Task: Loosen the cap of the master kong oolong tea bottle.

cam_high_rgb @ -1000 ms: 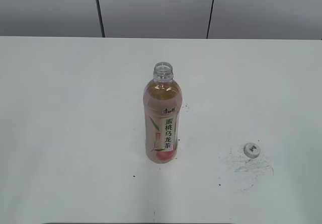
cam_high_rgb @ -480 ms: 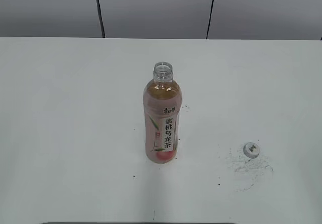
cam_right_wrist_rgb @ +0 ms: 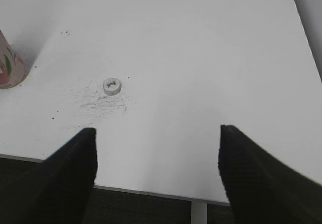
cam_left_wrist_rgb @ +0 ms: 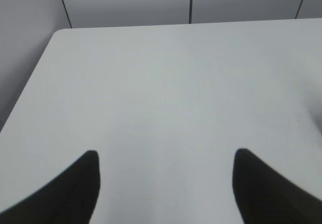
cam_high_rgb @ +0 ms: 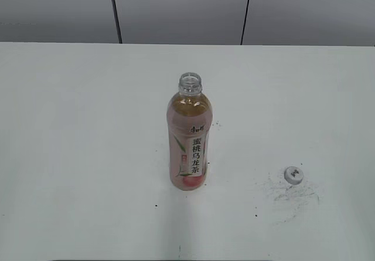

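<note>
1. Exterior view: bottle [cam_high_rgb: 188,136] stood upright near the middle of the white counter [cam_high_rgb: 76,132], neck bare, pink label with the white strip of characters facing the camera.
2. Cap [cam_high_rgb: 293,174] was off, lying flat on the counter to the right of the bottle and well apart from it, dark mark facing up, beside a patch of grey scuff marks [cam_high_rgb: 293,195].
3. No arm or jaws showed in the exterior view.
4. Left wrist view: left gripper [cam_left_wrist_rgb: 166,181] had its jaws spread wide with nothing between them, over bare counter near the rounded left corner. Neither bottle nor cap in that view.
5. Right wrist view: right gripper [cam_right_wrist_rgb: 157,173] also had jaws spread wide and empty, above the counter's near edge.
6. Right wrist view picked up the cap [cam_right_wrist_rgb: 112,86] ahead of the jaws, left of centre, clear of both fingers, plus only the bottle's pink base [cam_right_wrist_rgb: 10,65] at the left frame edge.
</note>
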